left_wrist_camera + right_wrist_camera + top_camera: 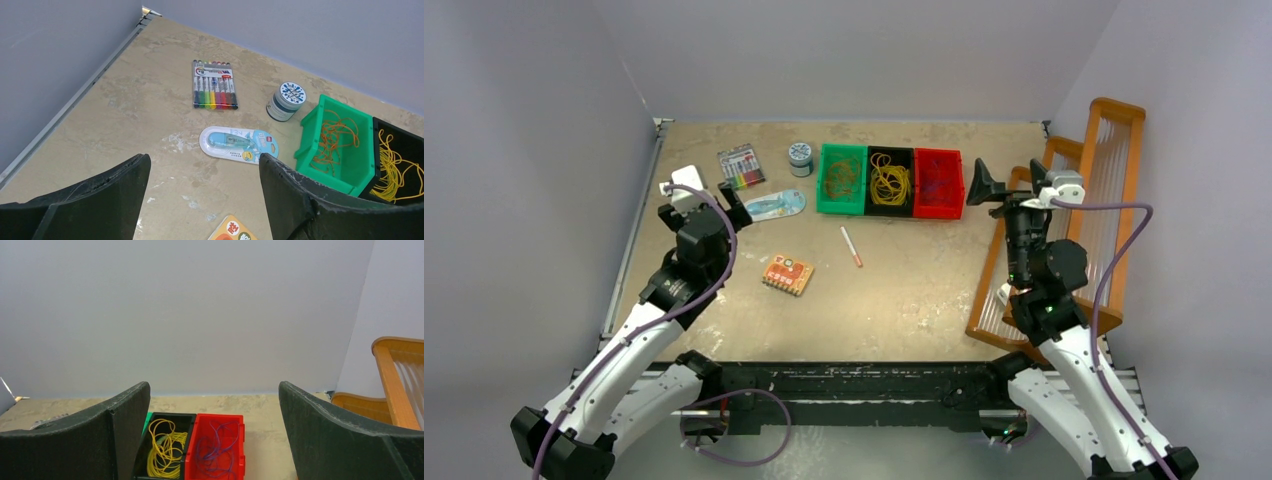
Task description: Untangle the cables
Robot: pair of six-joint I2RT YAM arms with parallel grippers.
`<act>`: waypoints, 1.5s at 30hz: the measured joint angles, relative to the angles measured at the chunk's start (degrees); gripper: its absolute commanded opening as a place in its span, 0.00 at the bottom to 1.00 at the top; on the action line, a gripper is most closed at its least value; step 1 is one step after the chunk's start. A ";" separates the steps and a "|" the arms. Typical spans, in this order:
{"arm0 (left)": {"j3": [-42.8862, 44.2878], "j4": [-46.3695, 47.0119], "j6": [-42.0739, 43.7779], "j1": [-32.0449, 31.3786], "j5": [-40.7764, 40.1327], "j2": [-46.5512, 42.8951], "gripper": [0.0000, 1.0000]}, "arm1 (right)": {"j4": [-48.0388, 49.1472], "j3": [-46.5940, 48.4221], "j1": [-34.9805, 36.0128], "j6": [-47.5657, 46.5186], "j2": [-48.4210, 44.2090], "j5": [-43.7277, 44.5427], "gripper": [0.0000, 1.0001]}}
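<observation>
Along far table (pixel 904 300) edge, cables (pixel 890 183) sorted in bins (pixel 940 212); left tool (pixel 202 161), right tool (pixel 214 387) both spread apart, empty.

The left gripper (pixel 202 165) hangs over the beige table (pixel 125 120), its two black fingers (pixel 100 195) spread wide with nothing between them. Beyond them lie a flat pack of coloured markers (pixel 215 85), a small round jar (pixel 286 101) with a blue-patterned lid, and a blister pack (pixel 238 145) holding a light blue dispenser — each apart from the others. At the right, a green bin (pixel 311 142) holds orange cables (pixel 336 137), and the black bin (pixel 410 145) touching it holds yellow cables (pixel 390 172).
</observation>
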 measured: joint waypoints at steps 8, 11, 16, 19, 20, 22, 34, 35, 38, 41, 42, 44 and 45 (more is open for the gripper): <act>-0.74 0.66 0.83 0.00 -0.63 -0.92 0.79 | 1.73 -0.33 0.00 -0.26 0.28 0.98 0.99; -0.74 0.63 0.87 0.00 -1.77 -0.94 0.79 | 2.45 -0.33 0.00 -0.85 1.01 1.05 0.99; -0.76 0.39 0.92 0.00 -2.80 -1.40 0.80 | 4.83 -0.33 0.00 -1.38 2.97 2.75 1.00; -0.76 0.50 1.29 0.00 -3.21 -2.27 0.80 | 5.57 -0.33 0.00 -1.33 4.15 3.82 0.99; -0.76 0.52 1.60 0.00 -3.32 -2.49 0.80 | 5.66 -0.33 0.00 -1.38 4.42 4.02 0.99; -0.76 0.52 1.70 0.00 -3.52 -2.64 0.80 | 5.79 -0.33 0.00 -1.53 4.59 4.33 1.00; -0.76 0.44 1.68 0.00 -4.90 -2.51 0.80 | 6.91 0.50 0.00 -1.29 7.72 8.26 0.99; -0.74 0.44 1.66 0.00 -4.87 -2.47 0.80 | 6.36 1.05 0.00 -1.09 8.31 8.52 1.00; -0.72 0.44 1.68 0.00 -4.85 -2.36 0.81 | 5.16 2.01 0.00 -0.70 8.90 8.68 1.00; -0.39 0.37 1.70 0.00 -4.87 -1.99 0.81 | 5.03 2.01 0.00 -0.85 8.52 8.35 1.00; -0.24 0.37 1.70 0.00 -4.87 -1.81 0.81 | 4.98 2.01 0.00 -1.38 8.37 8.11 1.00; -0.07 0.39 1.68 0.00 -4.87 -1.57 0.81 | 4.72 2.03 0.00 -2.62 8.26 7.78 0.99; -0.02 0.39 1.66 0.00 -4.85 -1.53 0.81 | 4.59 2.05 0.00 -3.06 8.28 7.67 0.99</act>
